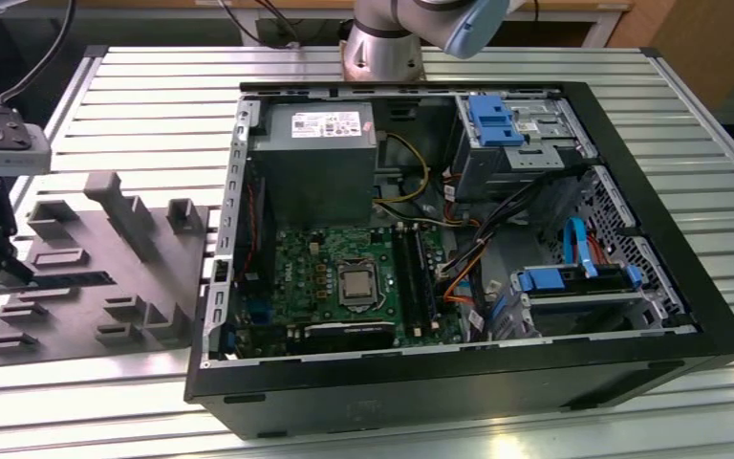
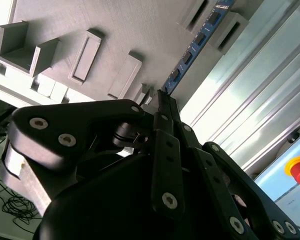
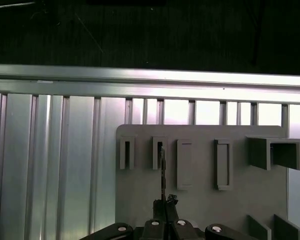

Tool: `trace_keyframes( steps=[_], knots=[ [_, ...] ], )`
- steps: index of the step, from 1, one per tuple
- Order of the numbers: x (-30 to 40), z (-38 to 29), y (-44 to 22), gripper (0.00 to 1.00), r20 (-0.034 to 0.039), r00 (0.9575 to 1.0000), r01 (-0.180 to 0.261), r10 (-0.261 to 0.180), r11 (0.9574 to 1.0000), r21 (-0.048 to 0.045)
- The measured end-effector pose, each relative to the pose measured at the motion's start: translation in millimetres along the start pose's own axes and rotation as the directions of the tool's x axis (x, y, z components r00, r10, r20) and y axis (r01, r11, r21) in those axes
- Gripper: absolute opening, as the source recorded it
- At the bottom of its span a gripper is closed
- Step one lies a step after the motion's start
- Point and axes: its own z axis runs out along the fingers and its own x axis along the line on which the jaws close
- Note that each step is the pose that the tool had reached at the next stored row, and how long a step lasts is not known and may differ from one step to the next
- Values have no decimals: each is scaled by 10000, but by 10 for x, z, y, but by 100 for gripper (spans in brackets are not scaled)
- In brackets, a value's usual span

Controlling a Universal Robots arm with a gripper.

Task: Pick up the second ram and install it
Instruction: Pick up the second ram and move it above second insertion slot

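Observation:
The second ram (image 2: 196,44) is a slim dark stick with black chips, held on edge above the grey fixture plate (image 2: 115,30). In the exterior view the second ram (image 1: 72,280) is above the fixture plate (image 1: 87,316) at the exterior view's left. My gripper (image 2: 161,100) has its fingers pinched together on the near end of the stick. The first wrist view shows the ram (image 3: 162,172) edge-on as a thin line running out from the gripper (image 3: 165,204). My gripper (image 1: 12,277) sits at the plate's left edge.
An open computer case (image 1: 469,382) lies on the slatted metal table (image 1: 150,105) to the exterior view's right of the plate. Its green motherboard (image 1: 322,258) has long black memory slots (image 1: 415,277) beside the processor. Raised blocks (image 1: 125,210) stand up from the fixture plate.

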Motion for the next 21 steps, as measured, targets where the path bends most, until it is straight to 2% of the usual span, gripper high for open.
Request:
trace_keyframes(
  steps=[10, 21],
  knots=[
    [-2, -86, 1, 11, -1, 10000, -1, 1, 10000, 7],
    [-3, -143, 2, 11, 2, 10000, 0, 0, 10000, 16]
  ],
)
